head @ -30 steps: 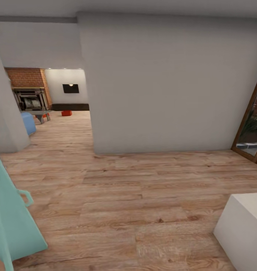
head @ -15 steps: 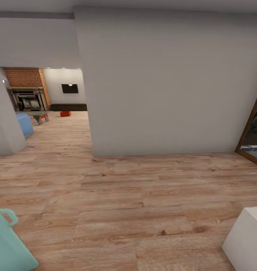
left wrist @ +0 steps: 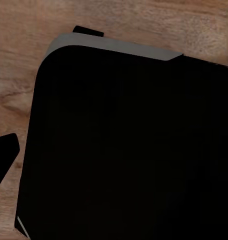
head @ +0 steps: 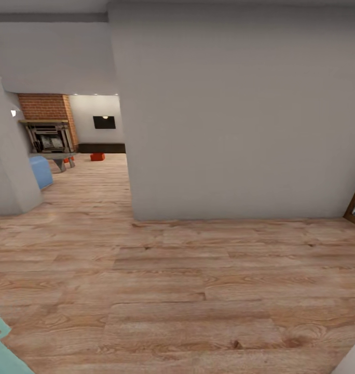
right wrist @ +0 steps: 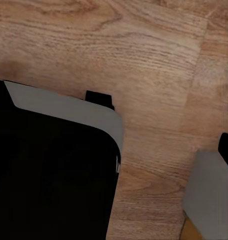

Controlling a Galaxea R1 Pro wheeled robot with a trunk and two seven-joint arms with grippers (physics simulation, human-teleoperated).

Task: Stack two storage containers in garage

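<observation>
storage container: orange-red, far off on the living room's wood-plank floor, by the dark low cabinet | second bin partly hidden behind table | brick fireplace left | grey wall ahead | claw states: cannot tell

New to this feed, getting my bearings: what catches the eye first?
A big blank grey wall fills the middle of the head view, above light wood-plank floor. Far off through the opening at left stand a red brick fireplace and one small orange-red container on the floor.
</observation>
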